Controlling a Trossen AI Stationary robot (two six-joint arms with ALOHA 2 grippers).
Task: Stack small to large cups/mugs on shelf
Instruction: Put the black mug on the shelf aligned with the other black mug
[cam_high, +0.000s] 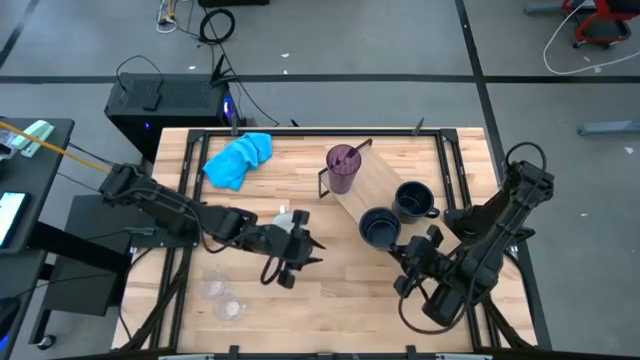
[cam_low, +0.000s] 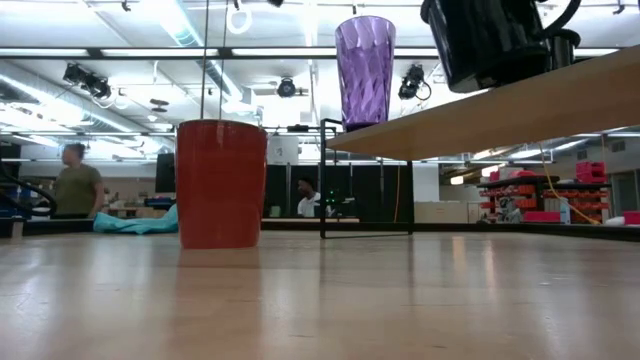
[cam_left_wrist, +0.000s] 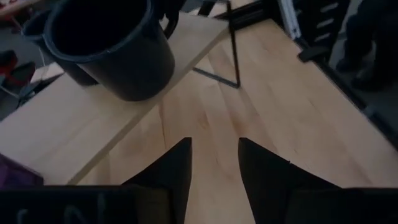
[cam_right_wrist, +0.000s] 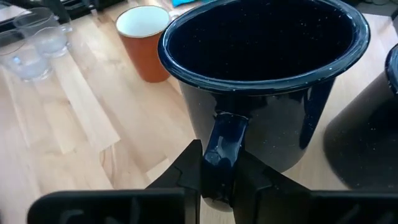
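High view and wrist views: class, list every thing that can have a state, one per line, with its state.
Purple tumbler: upright on the shelf.
Near navy mug: slightly tilted just above shelf, handle gripped.
Far navy mug: upright on shelf, free.
Orange cup: upright on table.
Clear glasses: upright on table.
Blue cloth: crumpled.
Left tool: open, empty.
Right tool: shut on near navy mug.

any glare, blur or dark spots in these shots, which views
Low view: ceiling strip lights glare behind the purple tumbler, and the dark mug just above the shelf reads as a silhouette. Left wrist view: the near dark mug looks soft. Right wrist view: the held mug fills the frame; clear glasses are blurred.
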